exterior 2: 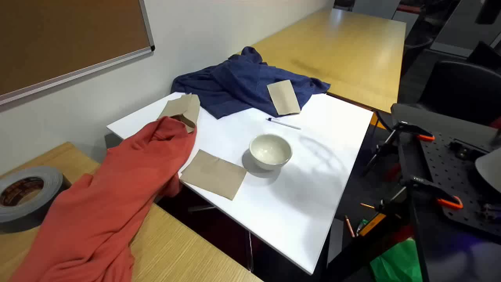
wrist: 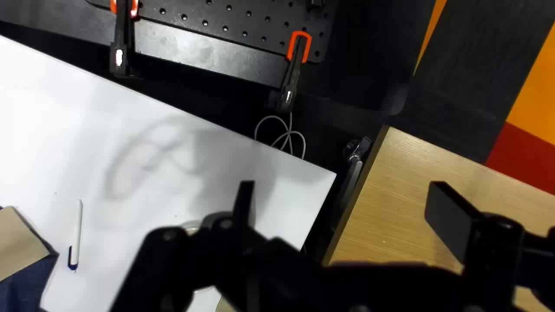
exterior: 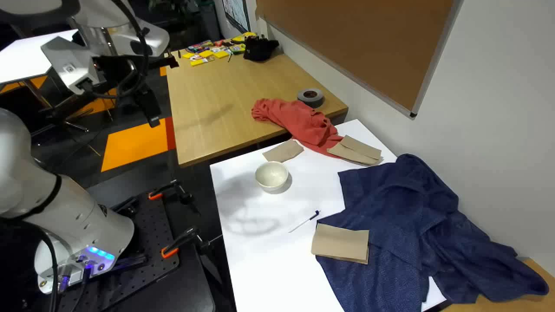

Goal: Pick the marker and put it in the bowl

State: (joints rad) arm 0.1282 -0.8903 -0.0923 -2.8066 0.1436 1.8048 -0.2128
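The marker is a thin white pen with a dark blue cap. It lies on the white table in both exterior views (exterior: 304, 221) (exterior 2: 284, 124) and at the left of the wrist view (wrist: 76, 232). The bowl, small, round and cream-white, stands upright and looks empty in both exterior views (exterior: 272, 177) (exterior 2: 270, 152). In the wrist view it is mostly hidden behind a gripper finger. My gripper (exterior: 162, 90) is open and empty, high up and away from both things. In the wrist view its fingers (wrist: 342, 195) are wide apart.
The white table (exterior: 256, 260) holds a dark blue cloth (exterior: 390, 216), a red cloth (exterior: 299, 123) and several tan paper pieces (exterior: 340, 243). One paper lies close to the marker, another (exterior 2: 214, 174) beside the bowl. A wooden table (exterior: 208, 108) adjoins, with a tape roll (exterior: 311, 98).
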